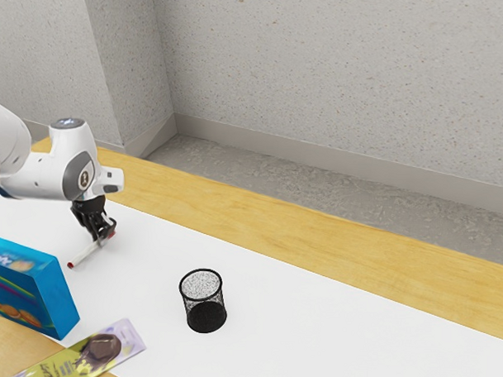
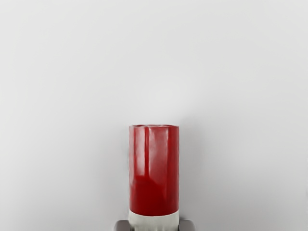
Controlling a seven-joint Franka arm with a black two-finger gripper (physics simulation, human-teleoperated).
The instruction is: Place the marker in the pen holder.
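The marker [image 1: 87,253] is in my pincer [image 1: 105,238], down by the white top of the worktop [image 1: 313,323]. In the wrist view my two fingertips press its pale barrel from both sides, close in to its width, and the red end [image 2: 154,173] sticks out past them. It lies at a slant, nearer flat than upright; whether it has cleared the surface or touches it, I can't tell.

So the grasp looks done, and the rest is to do: lift, carry, turn the marker upright, lower it in and let go. I'd call that the early part of the job.

The pen holder [image 1: 206,313], a black mesh cup, stands upright, well apart from my pincer, toward the exterior view's right. I see no marker in it. I should rise above its rim before crossing, or the marker's long end could knock it.

Further round, a blue box [image 1: 37,288] and a flat yellow-and-purple packet [image 1: 89,352] lie nearer that camera. Beyond the wooden strip [image 1: 316,228] stands a speckled wall [image 1: 321,75].
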